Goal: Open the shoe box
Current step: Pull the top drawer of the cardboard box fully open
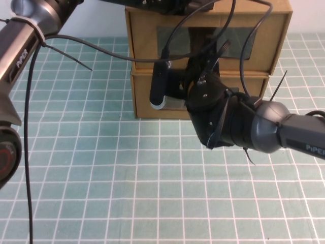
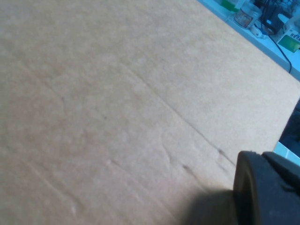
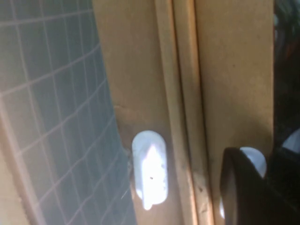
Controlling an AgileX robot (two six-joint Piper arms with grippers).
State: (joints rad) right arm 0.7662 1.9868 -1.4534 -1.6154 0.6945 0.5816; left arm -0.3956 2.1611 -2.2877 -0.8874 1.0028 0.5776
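Two brown cardboard shoe boxes stand stacked at the back of the table, the upper box [image 1: 147, 30] with a dark window in its front, on the lower box [image 1: 144, 96]. My right gripper [image 1: 208, 58] is pressed up to the front of the stack. In the right wrist view it [image 3: 248, 187] sits by the seam [image 3: 180, 117] between two cardboard panels, next to a pale oval knob [image 3: 149, 168]. My left gripper [image 2: 267, 192] lies over the flat cardboard top [image 2: 117, 103] of the upper box, touching or almost touching it.
A green mat with a white grid [image 1: 127, 178] covers the table in front of the boxes. The left arm [image 1: 20, 51] crosses the upper left corner, trailing black cables [image 1: 30, 152]. The right arm [image 1: 274, 132] comes in from the right edge.
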